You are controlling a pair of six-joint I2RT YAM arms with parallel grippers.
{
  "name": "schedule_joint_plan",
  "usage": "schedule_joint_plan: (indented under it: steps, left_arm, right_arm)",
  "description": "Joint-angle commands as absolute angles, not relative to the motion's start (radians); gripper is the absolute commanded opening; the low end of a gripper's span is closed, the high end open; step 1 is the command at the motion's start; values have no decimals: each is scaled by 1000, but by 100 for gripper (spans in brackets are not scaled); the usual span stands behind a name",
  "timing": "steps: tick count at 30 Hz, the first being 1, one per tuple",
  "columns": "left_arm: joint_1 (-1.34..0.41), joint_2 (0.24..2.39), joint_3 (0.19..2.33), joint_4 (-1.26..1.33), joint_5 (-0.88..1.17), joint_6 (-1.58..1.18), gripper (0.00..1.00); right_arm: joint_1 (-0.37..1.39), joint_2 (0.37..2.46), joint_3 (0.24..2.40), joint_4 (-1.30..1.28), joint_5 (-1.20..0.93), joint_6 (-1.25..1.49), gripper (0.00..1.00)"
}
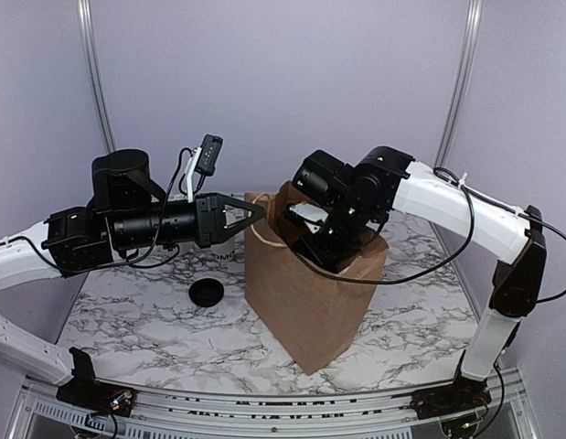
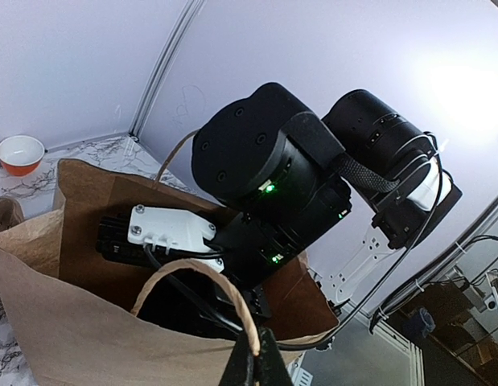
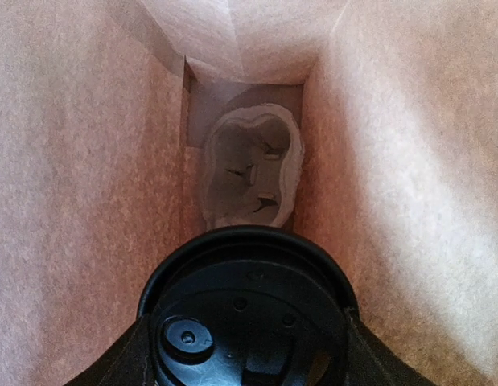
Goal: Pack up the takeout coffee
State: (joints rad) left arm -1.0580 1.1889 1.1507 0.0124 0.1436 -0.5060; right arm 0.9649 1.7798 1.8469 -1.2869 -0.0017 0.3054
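Right claw [image 3: 247,366] is down inside the brown paper bag [image 1: 305,302], clamped on both sides of the takeout coffee [image 3: 249,297]. The pulp carrier [image 3: 253,173] sits at the bottom, a bit ahead of the cup. Left claw [image 2: 253,362] is pinched tight on the bag's handle [image 2: 192,269]. I'd nudge forward, lower it straight into 1 pocket, keep it level, and let go only once it's seated.
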Motion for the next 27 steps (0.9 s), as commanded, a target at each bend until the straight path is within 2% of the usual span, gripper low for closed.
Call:
schedule_joint_plan:
  steps: [1, 27]
  left_arm:
    - [-1055, 1149, 1120, 2, 124, -490, 0]
    - [-1056, 1096, 1074, -20, -15, -502, 0]
  right_arm:
    - [949, 1791, 1892, -1304, -25, 285, 52]
    - [992, 1773, 1709, -1279, 14, 279, 51]
